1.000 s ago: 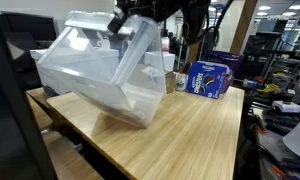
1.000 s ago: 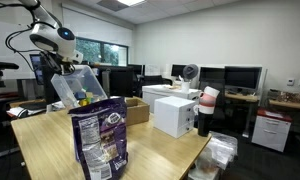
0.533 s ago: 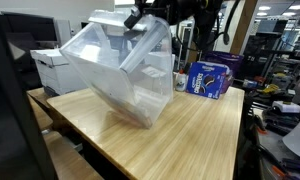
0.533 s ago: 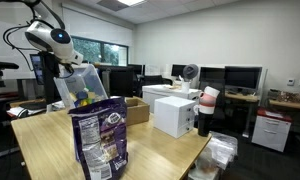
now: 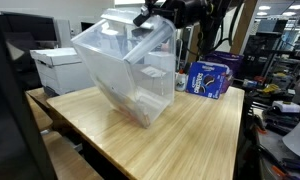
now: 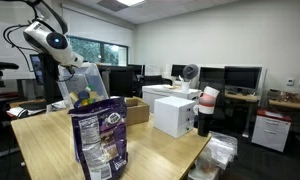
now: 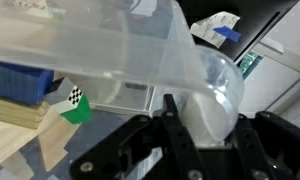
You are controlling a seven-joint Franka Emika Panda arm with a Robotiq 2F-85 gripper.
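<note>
A large clear plastic bin [image 5: 125,70] is tilted steeply on the wooden table [image 5: 200,135], resting on one lower edge. My gripper [image 5: 155,18] is shut on the bin's upper rim and lifts that side. In the wrist view the clear rim [image 7: 205,100] sits between the black fingers [image 7: 210,125]. In an exterior view the bin [image 6: 82,85] shows behind a purple snack bag [image 6: 98,138], with small coloured things inside it.
A blue box [image 5: 209,78] stands at the table's far right. A white box [image 5: 58,68] sits behind the bin. In an exterior view a cardboard box [image 6: 135,108] and a white box of drawers [image 6: 173,112] stand on the table.
The gripper has raised the bin's rim and moved right. The bin has stayed at a steep tilt.
</note>
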